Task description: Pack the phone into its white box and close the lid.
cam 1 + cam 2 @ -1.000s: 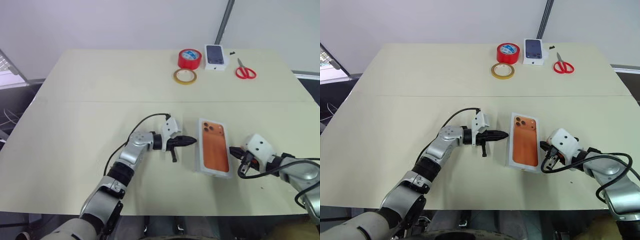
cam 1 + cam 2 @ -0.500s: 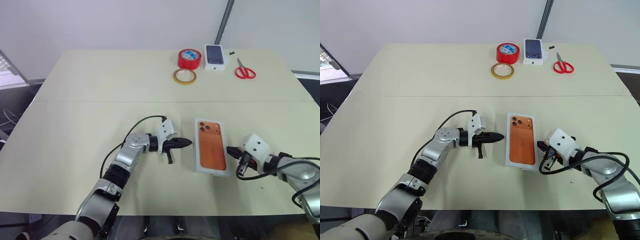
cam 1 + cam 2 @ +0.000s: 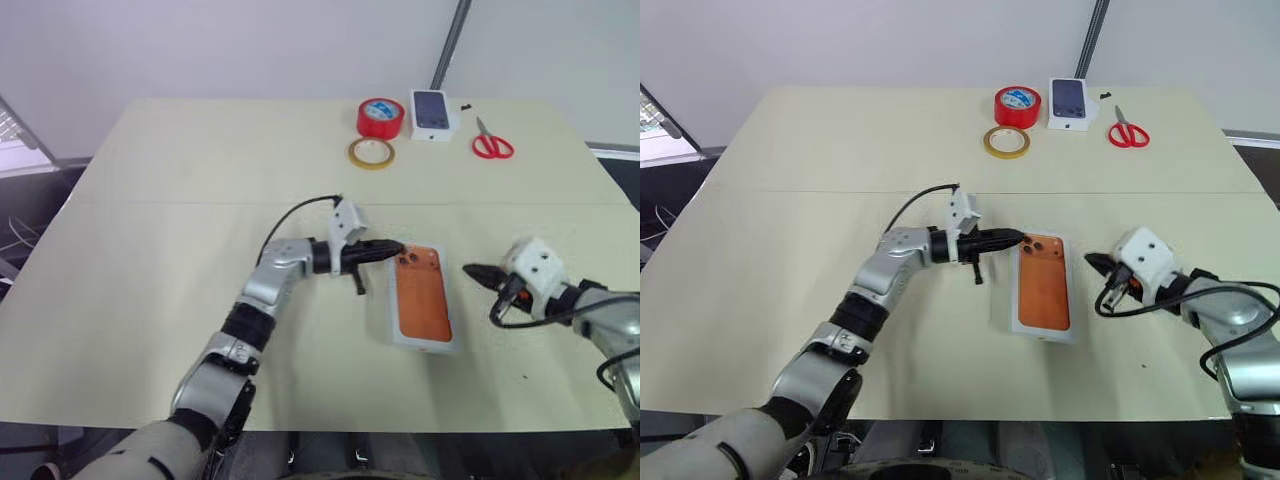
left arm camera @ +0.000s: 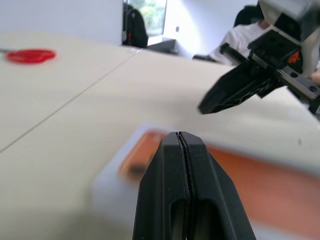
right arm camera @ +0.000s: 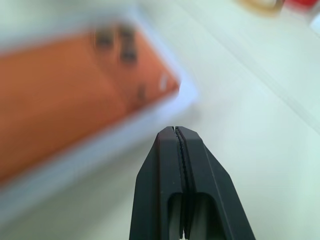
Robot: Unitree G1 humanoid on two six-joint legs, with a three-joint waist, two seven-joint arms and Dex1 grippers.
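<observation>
The phone (image 3: 421, 295) lies in the white box (image 3: 384, 318). Both jaws are clenched on nothing. The lid is on.

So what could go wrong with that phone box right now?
The shut left gripper is at the camera end of the phone picture on the lid, so a push could slide the white box askew. The shut right gripper sits off to the side, apart, so nothing steadies the box.

Lab: bare worktable (image 3: 200, 160), tape rolls (image 3: 378, 117), scissors (image 3: 490, 143).
</observation>
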